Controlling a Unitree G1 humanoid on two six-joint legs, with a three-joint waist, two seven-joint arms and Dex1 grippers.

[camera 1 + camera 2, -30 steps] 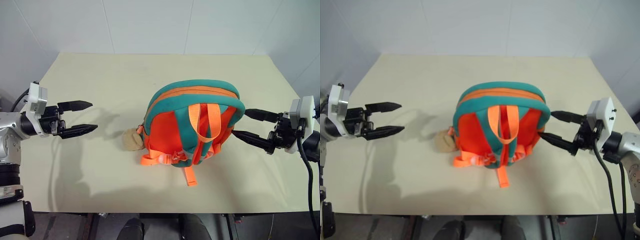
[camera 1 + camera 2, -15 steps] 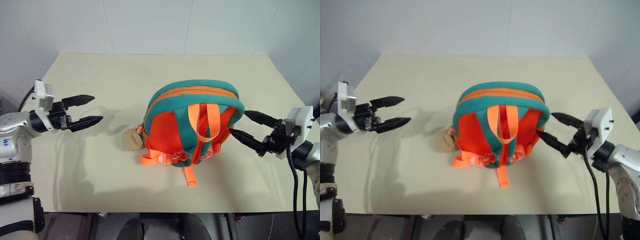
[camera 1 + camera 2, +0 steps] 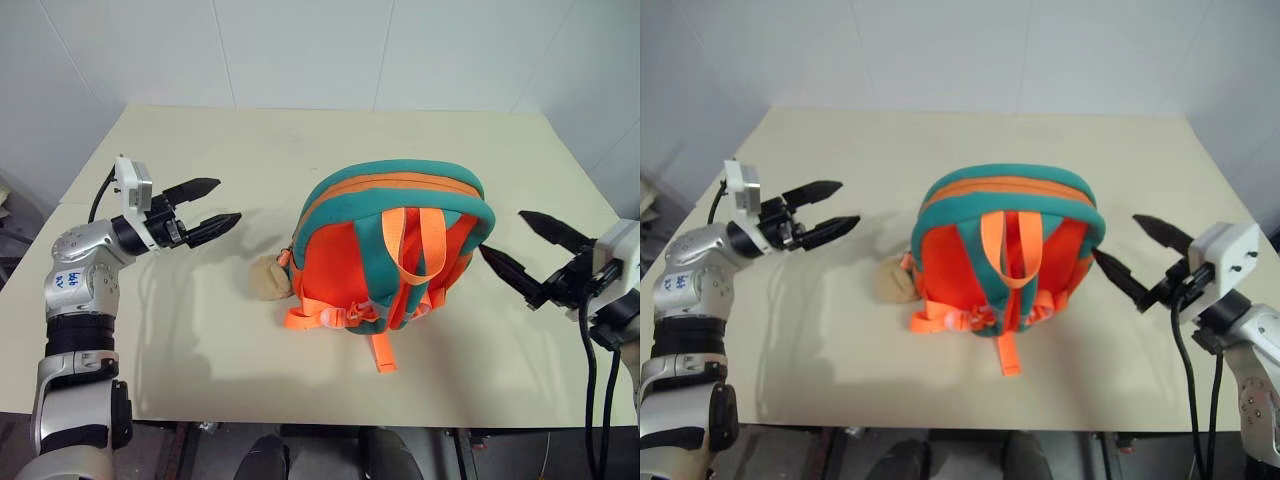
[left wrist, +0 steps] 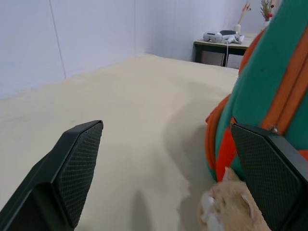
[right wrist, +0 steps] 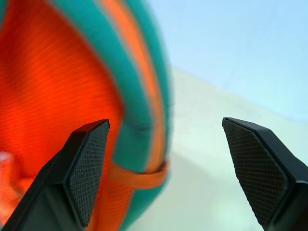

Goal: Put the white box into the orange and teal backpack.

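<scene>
Two claws flank the orange and teal backpack [image 3: 390,250], which stands at the centre of the counter [image 3: 300,140], straps facing the front edge, long axis upright. Your left claw [image 3: 212,207] sits at its 9 o'clock, well apart, fingers spread wide and empty. Your right claw [image 3: 522,246] sits at its 3 o'clock, just beside the bag's edge, also wide open and empty, so it looks the nearer one. No white box is visible; it may already be inside the backpack.
</scene>
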